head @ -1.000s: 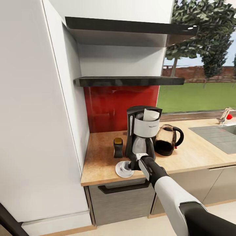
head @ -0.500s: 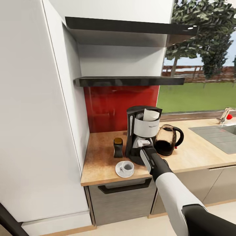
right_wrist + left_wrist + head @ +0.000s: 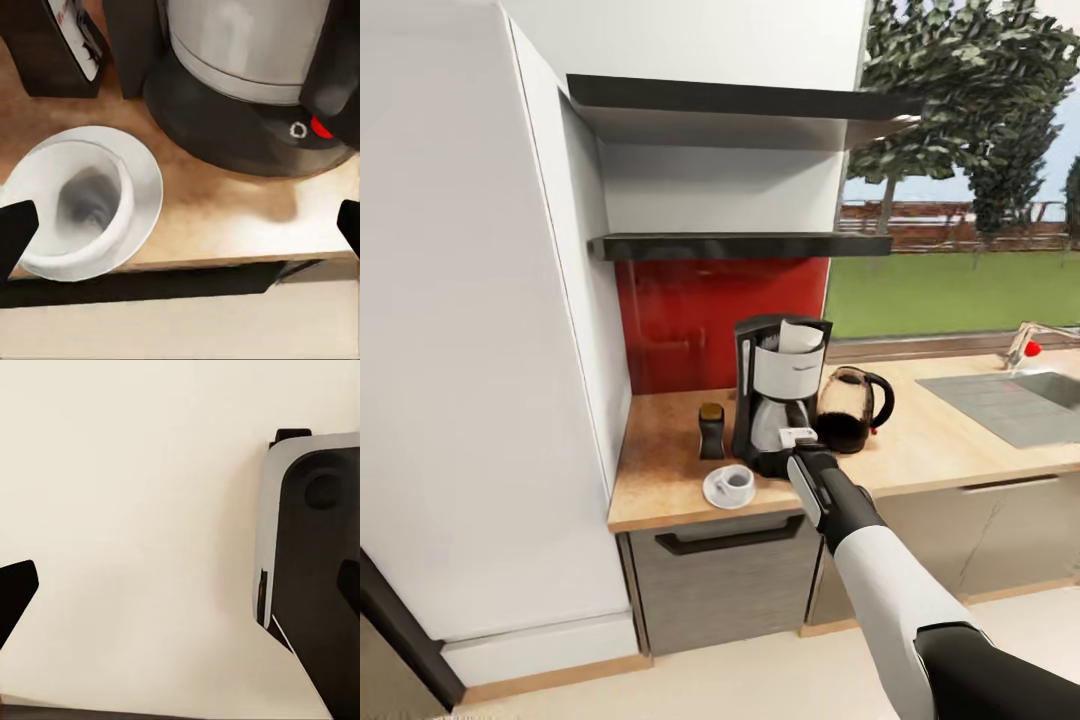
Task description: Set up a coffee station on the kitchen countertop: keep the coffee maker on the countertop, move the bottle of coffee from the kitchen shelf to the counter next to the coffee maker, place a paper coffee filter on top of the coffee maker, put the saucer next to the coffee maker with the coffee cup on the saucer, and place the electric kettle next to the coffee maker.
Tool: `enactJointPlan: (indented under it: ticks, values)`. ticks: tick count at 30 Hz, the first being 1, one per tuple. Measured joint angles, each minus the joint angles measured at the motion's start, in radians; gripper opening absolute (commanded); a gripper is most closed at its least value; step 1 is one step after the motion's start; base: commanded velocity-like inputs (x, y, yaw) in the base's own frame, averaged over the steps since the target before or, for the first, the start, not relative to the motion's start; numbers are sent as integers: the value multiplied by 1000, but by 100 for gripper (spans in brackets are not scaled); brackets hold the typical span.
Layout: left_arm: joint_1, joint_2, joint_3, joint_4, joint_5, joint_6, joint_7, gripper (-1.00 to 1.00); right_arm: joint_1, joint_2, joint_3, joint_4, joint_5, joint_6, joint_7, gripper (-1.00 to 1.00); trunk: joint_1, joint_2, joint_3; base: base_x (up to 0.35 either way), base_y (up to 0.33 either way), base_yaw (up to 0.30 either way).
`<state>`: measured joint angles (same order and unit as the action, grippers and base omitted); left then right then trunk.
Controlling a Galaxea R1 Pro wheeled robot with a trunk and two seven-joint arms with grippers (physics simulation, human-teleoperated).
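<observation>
Standing on countertop [image 3: 950,450]: one coffee maker [image 3: 775,405], one kettle [image 3: 850,408], one cup [image 3: 736,482].

White coffee cup [image 3: 736,482] on white saucer [image 3: 716,495]; tan speckled kitchen countertop [image 3: 940,450]; red backsplash [image 3: 680,320].

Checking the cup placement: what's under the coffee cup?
The saucer lies under the coffee cup, on the kitchen countertop. The cup covers the saucer's centre, so contact there cannot be seen.
</observation>
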<state>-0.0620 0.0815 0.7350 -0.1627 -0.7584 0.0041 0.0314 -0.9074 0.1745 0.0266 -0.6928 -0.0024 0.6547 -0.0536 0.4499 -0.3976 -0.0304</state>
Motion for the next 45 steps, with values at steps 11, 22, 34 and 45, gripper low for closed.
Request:
enactJointPlan:
  ticks: [11,22,34,45]
  values:
    - [0,0,0,0,0,-1,-1,100,0,0,0,11,2,0,0,100,0,0,10,-334,0,-220]
    - [0,0,-4,0,1,-4,-3,100,1,0,2,484,8,-75,-118,100,0,-1,17,-185,0,-171]
    - [0,-5,-5,0,1,-4,-2,100,381,-26,2,669,8,-437,-165,100,0,-1,17,-2,0,-3]
    - [0,-1,-6,1,2,-2,-2,100,564,-93,4,669,10,-431,48,100,0,-1,18,0,0,0]
